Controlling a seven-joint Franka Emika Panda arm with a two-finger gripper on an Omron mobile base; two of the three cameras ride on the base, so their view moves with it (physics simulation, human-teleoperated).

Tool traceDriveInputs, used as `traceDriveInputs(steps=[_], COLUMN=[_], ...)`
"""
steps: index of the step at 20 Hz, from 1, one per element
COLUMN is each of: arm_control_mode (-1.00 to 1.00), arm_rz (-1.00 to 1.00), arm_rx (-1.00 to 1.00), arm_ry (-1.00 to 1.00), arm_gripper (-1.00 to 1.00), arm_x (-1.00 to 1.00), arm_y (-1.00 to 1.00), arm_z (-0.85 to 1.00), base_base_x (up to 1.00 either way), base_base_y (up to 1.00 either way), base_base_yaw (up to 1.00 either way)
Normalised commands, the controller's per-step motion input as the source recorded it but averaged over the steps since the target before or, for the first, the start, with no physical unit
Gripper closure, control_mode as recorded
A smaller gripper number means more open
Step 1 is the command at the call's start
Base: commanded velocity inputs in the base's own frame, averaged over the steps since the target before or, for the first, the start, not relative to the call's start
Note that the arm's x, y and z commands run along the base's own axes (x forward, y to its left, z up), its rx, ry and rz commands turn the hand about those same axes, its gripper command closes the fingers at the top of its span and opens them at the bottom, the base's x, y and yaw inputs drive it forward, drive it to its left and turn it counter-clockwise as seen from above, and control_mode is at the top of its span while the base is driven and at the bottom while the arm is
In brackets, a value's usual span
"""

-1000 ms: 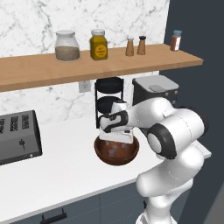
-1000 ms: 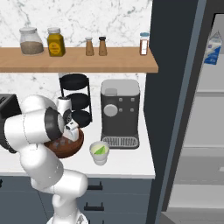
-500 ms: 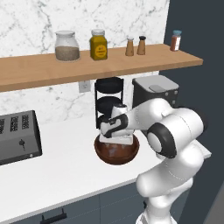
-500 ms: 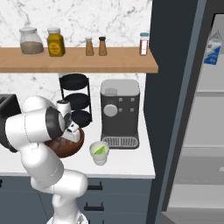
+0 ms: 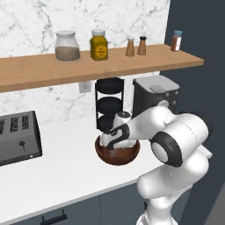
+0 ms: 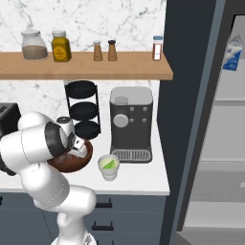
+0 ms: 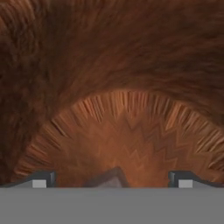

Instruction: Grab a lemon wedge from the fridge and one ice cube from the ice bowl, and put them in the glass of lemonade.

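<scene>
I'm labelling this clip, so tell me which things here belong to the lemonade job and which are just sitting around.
Part of the job:
ice bowl
ice cube
glass of lemonade, a lemon wedge in it
fridge
gripper, open, down in the bowl

Just sitting around:
coffee machine
toaster
black rack
shelf jars

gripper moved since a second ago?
Yes. The gripper has sunk lower into the ice bowl, judged against the black rack behind it.

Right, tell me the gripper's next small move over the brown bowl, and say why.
Probably close the jaws. The gripper is down inside the ice bowl, its fingertips spread wide against the wooden bottom, and a pale grey ice cube sits midway between them. The glass of lemonade already shows a green wedge.
</scene>
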Motion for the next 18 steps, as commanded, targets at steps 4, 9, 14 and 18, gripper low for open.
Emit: traceDriveInputs(steps=[4,9,14,18], arm_control_mode=[-1.0,-1.0,-1.0,-1.0], arm_rz=[0.1,0.03,0.01,0.05], arm_rx=[0.0,0.0,0.0,0.0], arm_ry=[-0.1,-0.01,0.0,-0.05], arm_gripper=[-1.0,-1.0,-1.0,-1.0], arm_x=[0.0,0.0,0.09,0.01], arm_y=[0.0,0.0,0.07,0.12], arm_z=[-0.06,0.14,0.0,-0.09], base_base_x=[0.0,0.0,0.0,0.0], base_base_y=[0.0,0.0,0.0,0.0], base_base_yaw=[0.0,0.0,0.0,0.0])
